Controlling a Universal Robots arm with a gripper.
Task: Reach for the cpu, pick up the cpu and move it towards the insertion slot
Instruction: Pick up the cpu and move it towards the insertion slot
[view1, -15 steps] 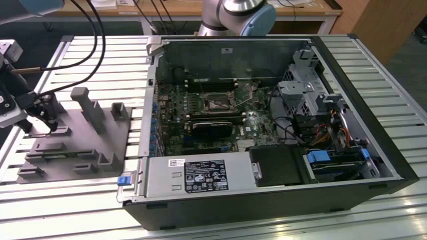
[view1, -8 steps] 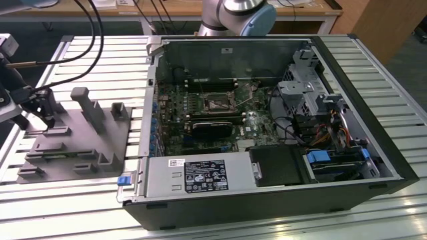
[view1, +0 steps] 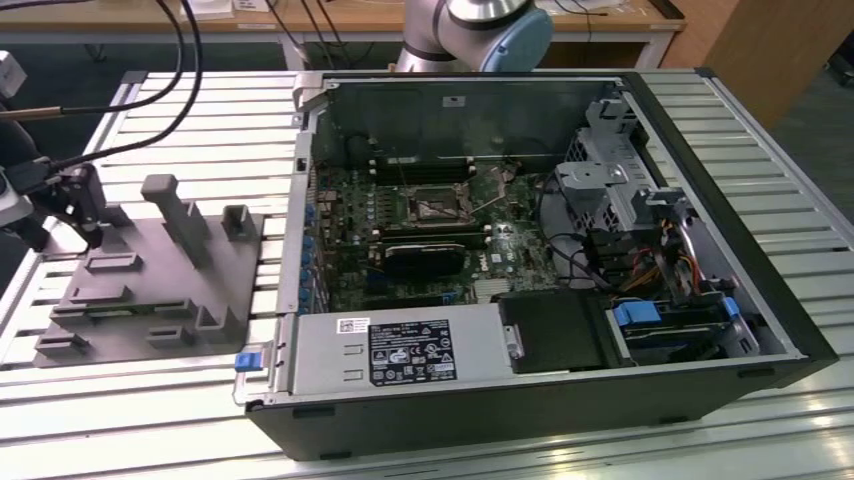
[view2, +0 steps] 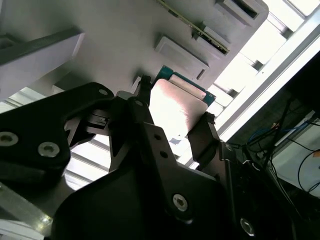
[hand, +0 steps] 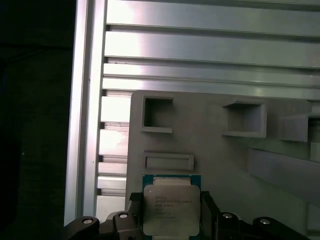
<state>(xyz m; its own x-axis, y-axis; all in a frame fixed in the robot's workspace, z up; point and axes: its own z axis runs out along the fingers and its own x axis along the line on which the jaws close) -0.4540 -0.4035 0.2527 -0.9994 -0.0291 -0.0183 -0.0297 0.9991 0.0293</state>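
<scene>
black gripper (view2: 176, 100), silver screws (view2: 180, 201), grey arm (view1: 487, 30)

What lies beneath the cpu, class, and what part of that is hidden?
The grey fixture plate lies under the cpu, its pockets visible beyond it. The patch directly beneath is covered.
</scene>
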